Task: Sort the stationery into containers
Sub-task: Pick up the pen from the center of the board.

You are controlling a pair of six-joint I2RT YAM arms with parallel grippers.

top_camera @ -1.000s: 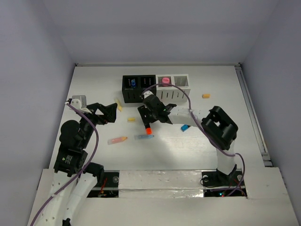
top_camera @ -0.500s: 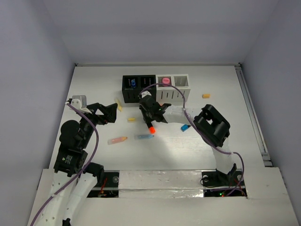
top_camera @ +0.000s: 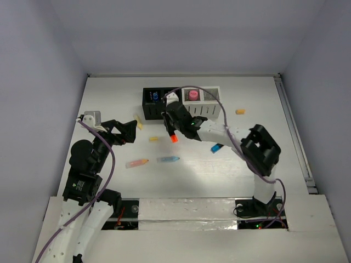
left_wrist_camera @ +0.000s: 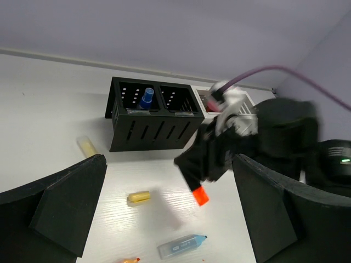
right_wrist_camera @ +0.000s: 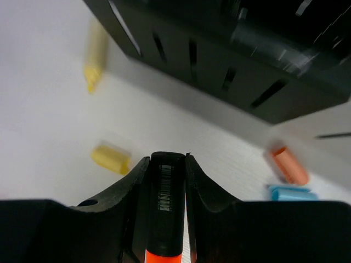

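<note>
While the right gripper (right_wrist_camera: 167,167) is clamped on the black marker (right_wrist_camera: 166,189), with the marker held clear of the table and its orange cap end hanging lowest, check the hazards below in order of size

1. Containers (top_camera: 181,102). The joined row lies just ahead of the fingertips, with the black pair nearest. If you advance too low, the fingers or the marker will probably strike the slotted front wall and push the whole row back. Raise the marker above the rim before you move over a compartment.

2. Left gripper (top_camera: 124,131). Its jaws stand wide apart with nothing between them. It sits well off to the side of the right gripper and faces it. A sideways swing of the right arm toward it would close that gap, so keep your approach straight ahead.

3. Marker. The jaws grip only part of the barrel. Judged from the wrist view, a tilted barrel may catch on a divider or land across two compartments. One black compartment already holds a blue pen (top_camera: 156,97) and one white compartment holds a pink item (top_camera: 192,95), so confirm the correct compartment before release.

4. Loose pieces. A yellow bit (right_wrist_camera: 111,158) lies below and to one side of the fingers. An orange piece (right_wrist_camera: 289,164) and a blue piece (right_wrist_camera: 290,193) lie to the other side. A low pass could scatter them under the containers' front
</note>
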